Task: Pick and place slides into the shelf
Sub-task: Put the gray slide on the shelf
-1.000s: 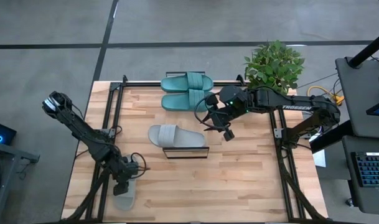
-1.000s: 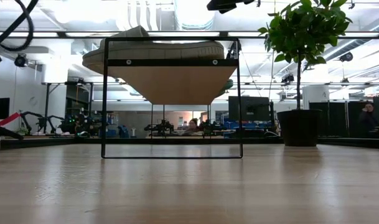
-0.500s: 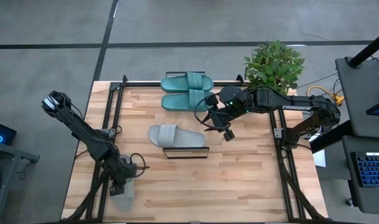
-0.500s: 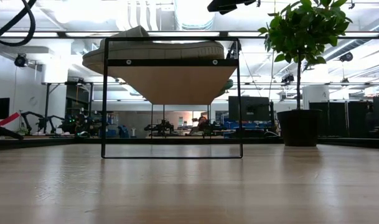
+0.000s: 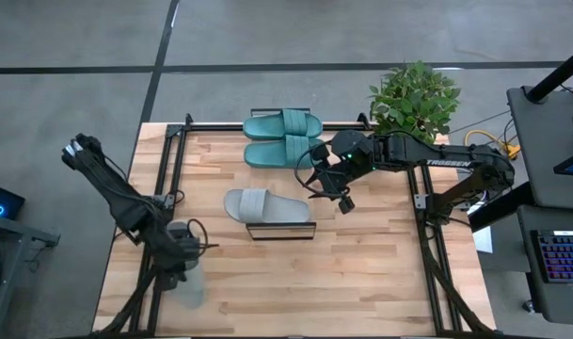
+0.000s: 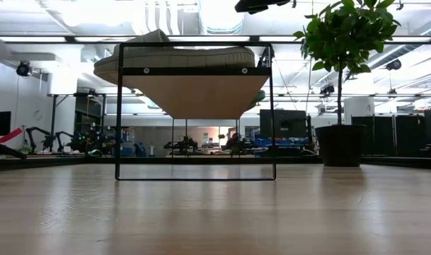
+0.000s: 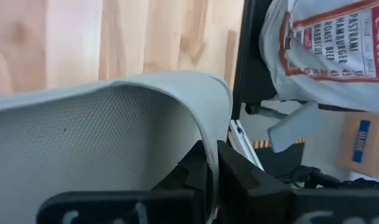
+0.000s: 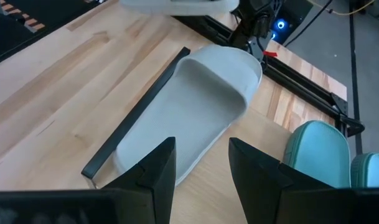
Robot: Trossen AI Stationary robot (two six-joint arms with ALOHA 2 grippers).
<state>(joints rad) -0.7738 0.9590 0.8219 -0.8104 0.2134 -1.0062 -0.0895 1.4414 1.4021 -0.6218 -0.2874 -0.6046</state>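
The left end effector (image 5: 184,273) sits at the front-left corner of the light wooden bench (image 5: 361,264), clamped on the thin edge of a light grey ribbed-strap slide sandal (image 5: 190,287); in the left wrist view its dark fingers (image 7: 236,177) pinch that sandal's curved rim.

The second light grey slide sandal (image 5: 264,206) lies on the narrow shelf with a light wood plank top and black wire frame (image 5: 279,230) near the bench's middle, and in the low view it shows resting on the rack's top. The teal-green pair of slides (image 5: 284,137) lies side by side at the bench's far edge, beside a leafy green potted plant (image 5: 414,98).

The right end effector (image 5: 331,193) hovers just right of the shelf, its fingers apart and empty. White lettering on the right arm reads "TROSSEN".

Beyond the bench edge, the left wrist view shows a white cloth (image 7: 326,43) printed "PASTRAMI", "HAMBURGER" and "ROAST BEEF".
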